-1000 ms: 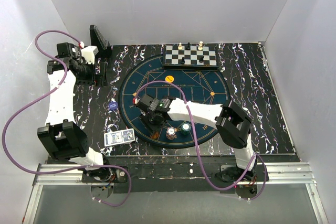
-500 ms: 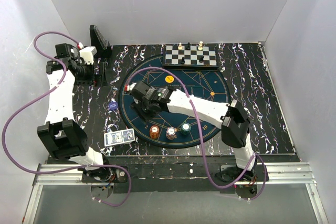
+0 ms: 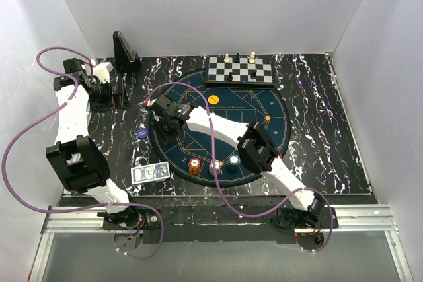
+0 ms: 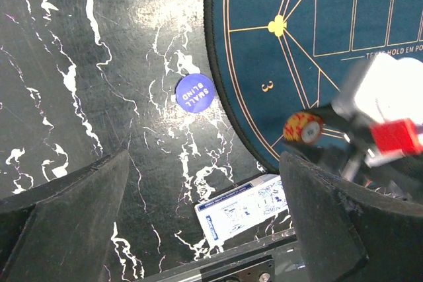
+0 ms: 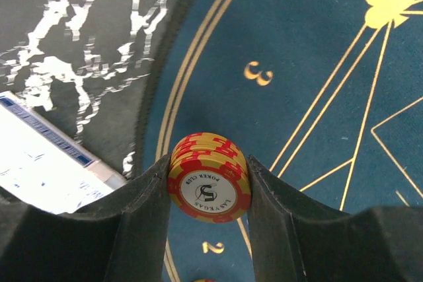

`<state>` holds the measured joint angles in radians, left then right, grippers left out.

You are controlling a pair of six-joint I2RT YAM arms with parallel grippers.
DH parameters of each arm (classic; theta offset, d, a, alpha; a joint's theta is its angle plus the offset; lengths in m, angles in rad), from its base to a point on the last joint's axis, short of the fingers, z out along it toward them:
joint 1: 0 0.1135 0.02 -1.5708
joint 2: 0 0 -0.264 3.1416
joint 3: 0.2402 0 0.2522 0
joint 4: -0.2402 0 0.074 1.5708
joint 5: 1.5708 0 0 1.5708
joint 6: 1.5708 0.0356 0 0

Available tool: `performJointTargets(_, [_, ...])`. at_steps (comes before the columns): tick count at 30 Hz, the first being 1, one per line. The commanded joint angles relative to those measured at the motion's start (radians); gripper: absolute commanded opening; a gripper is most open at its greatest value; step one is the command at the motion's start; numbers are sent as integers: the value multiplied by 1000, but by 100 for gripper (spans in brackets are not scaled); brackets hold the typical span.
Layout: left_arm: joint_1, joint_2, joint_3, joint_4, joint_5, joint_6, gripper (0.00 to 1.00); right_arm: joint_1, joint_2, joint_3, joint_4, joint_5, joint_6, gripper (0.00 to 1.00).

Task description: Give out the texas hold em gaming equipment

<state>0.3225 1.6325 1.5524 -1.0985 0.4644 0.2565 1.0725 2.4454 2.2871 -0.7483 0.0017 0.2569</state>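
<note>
Orange chip stack now rests on the blue mat below the right gripper, which has its fingers on either side of it, so this placement doesn't look done yet.

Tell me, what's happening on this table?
A poker game is being laid out. The right gripper has its fingers on either side of an orange chip stack near the front left edge of the round blue mat. Whether it grips the stack can't be told. Three more chip stacks stand beside it. The left gripper hangs wide open and empty above a blue "small blind" disc and some playing cards.
</note>
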Motion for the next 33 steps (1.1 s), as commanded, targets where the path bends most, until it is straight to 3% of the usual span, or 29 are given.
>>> performJointTargets(1, [-2, -72, -18, -6, 42, 0, 98, -20, 13, 55, 98, -42, 2, 12])
performJointTargets(12, [-2, -122, -43, -18, 71, 15, 98, -22, 132, 150, 161, -57, 25, 17])
performJointTargets(23, [1, -112, -26, -21, 82, 13, 98, -28, 173, 146, 152, -54, 44, 42])
performJointTargets(29, [0, -117, -22, -29, 89, 6, 98, -31, 175, 150, 153, -49, 48, 61])
performJointTargets(33, [0, -112, -8, -37, 89, 3, 98, -34, 164, 153, 147, -42, 48, 68])
